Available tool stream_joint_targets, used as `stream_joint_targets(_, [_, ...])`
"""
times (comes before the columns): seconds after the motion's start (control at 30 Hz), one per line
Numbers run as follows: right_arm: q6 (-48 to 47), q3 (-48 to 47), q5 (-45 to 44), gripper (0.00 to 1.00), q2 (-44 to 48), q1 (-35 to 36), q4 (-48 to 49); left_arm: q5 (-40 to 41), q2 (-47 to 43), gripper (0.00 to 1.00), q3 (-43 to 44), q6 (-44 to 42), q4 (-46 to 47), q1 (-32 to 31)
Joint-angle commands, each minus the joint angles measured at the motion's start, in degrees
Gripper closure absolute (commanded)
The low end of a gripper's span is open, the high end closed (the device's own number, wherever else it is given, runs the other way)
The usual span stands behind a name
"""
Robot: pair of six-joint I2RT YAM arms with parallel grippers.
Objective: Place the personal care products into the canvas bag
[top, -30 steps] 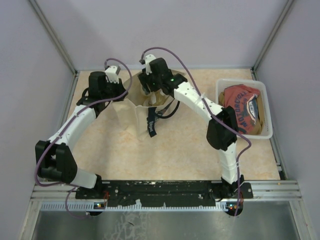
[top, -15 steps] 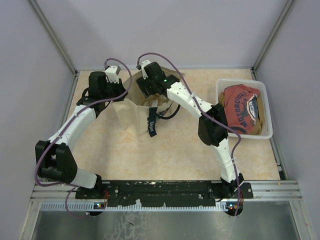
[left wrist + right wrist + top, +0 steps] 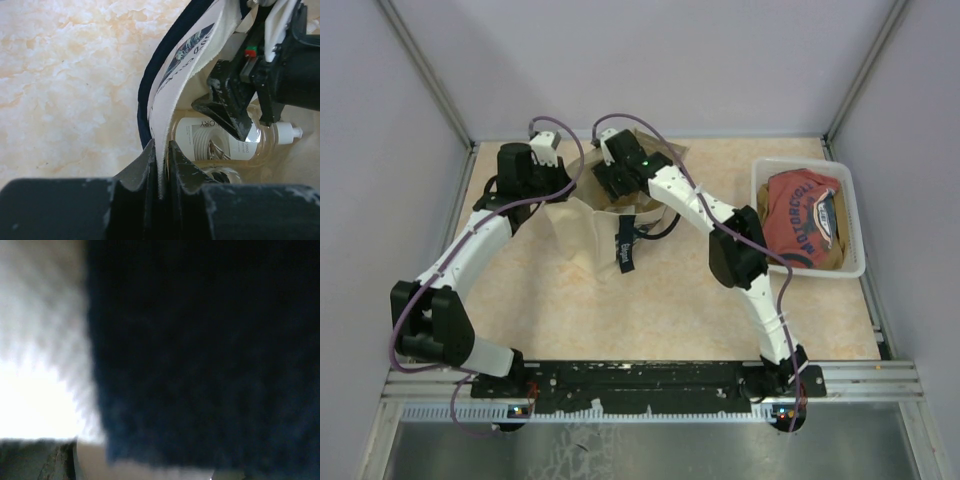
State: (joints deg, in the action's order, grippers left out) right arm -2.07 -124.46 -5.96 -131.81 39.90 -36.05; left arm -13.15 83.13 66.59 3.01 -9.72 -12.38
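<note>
1. Between the fingers of the left pincer (image 3: 160, 156): the rim of the canvas bag (image 3: 578, 225). The jaws are nearly fully closed, with only cloth between them. I read it as propping the mouth open.
2. Just past that pinch, inside the bag, a clear bottle (image 3: 210, 142) lies on its side, white cap pointing away. Nearer the pincer, under the bottle, is a rounded clear edge. It's probably another product, but I can't tell which.
3. The right pincer (image 3: 616, 188) reaches down into the bag mouth. From the left wrist I see one dark fingertip right at the bottle, touching or just above.
4. The right pincer's jaws are well open, but I can't tell whether it grips anything. Its own camera gives only dark blur and white glare.
5. Step, my read: drop-off, with a product being set down in the bag. I can't count what's inside.
6. Next move: confirm the right pincer has let go, then lift it straight up out of the mouth. The left pinch should hold until it's out.
7. Risk: the navy strap (image 3: 152, 90) runs close beside the right pincer. If it snags, the bag gets dragged or tipped.
8. Well off to the right pincer's outer side sits the white tub (image 3: 760, 172) with a red shirt (image 3: 805, 215). It's not part of this job.
</note>
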Motion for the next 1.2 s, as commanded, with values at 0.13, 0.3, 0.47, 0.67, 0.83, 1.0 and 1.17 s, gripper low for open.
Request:
stream_joint_targets(0.13, [-1.5,-3.9,-1.6,0.86,-2.3,-0.7,-0.5,-0.6,-0.3,1.00,0.0,0.0,2.0,0.3])
stream_joint_targets(0.3, [-1.8,-3.7,-1.8,0.53,-1.2,-0.7,-0.5,-0.3,0.2,1.00,0.0,0.0,2.1,0.3])
stream_joint_targets(0.47, [-2.0,-0.3,-2.3,0.02,3.5,-0.6,2.1,-0.3,0.5,0.85,0.2,0.2,2.1,0.3])
stream_joint_targets(0.67, [-1.7,2.6,-3.8,0.01,9.9,-0.6,2.9,-0.4,0.5,0.57,1.9,0.2,1.0,0.3])
stream_joint_targets(0.83, [-1.3,8.5,-5.8,0.01,18.4,-0.5,5.4,0.2,0.0,0.55,3.1,-0.2,0.0,0.3])
stream_joint_targets(1.0, [-0.6,18.0,-7.9,0.01,30.2,-0.5,9.9,1.5,-0.9,0.19,4.4,-0.4,-0.6,0.3])
stream_joint_targets(1.17, [-0.6,26.8,-11.4,0.01,41.6,-0.5,12.2,1.0,-4.3,0.01,5.6,-0.3,1.4,0.3])
